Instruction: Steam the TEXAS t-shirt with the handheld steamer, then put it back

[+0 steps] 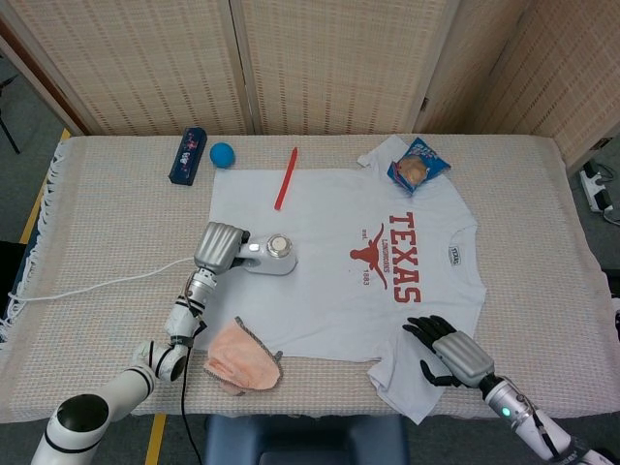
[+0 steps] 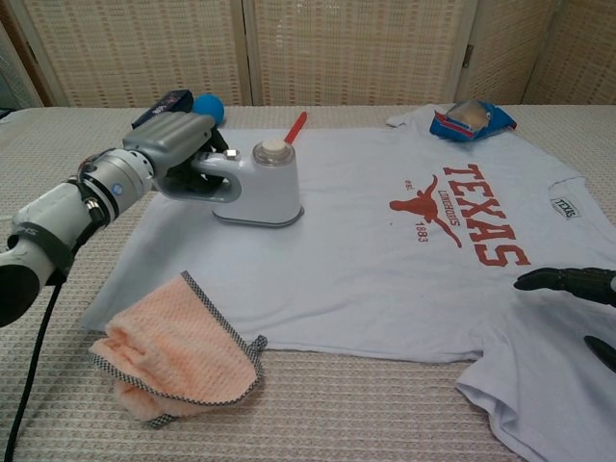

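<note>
Where the chest view cuts off your right hand [image 2: 577, 289] at the frame edge, only dark fingertips show; the head view shows that hand [image 1: 449, 350] spread, holding nothing, resting on the shirt's [image 1: 329, 262] near sleeve. Your left hand [image 1: 219, 246] grips the steamer [image 1: 271, 256] by its handle, its fingers hidden behind the hand's back. The steamer [image 2: 262, 183] sits base-down on the shirt [image 2: 385, 250], near its left edge. Bare cloth lies between steamer and TEXAS print. Count one towel [image 2: 173, 361] off the shirt's near left corner, one red pen [image 1: 286, 177] across the far edge, one snack bag [image 1: 418, 167] on the far sleeve, one ball [image 1: 222, 154], one dark box [image 1: 188, 155]. A white cord [image 1: 87, 286] trails left to the table [image 1: 542, 223] edge.
</note>
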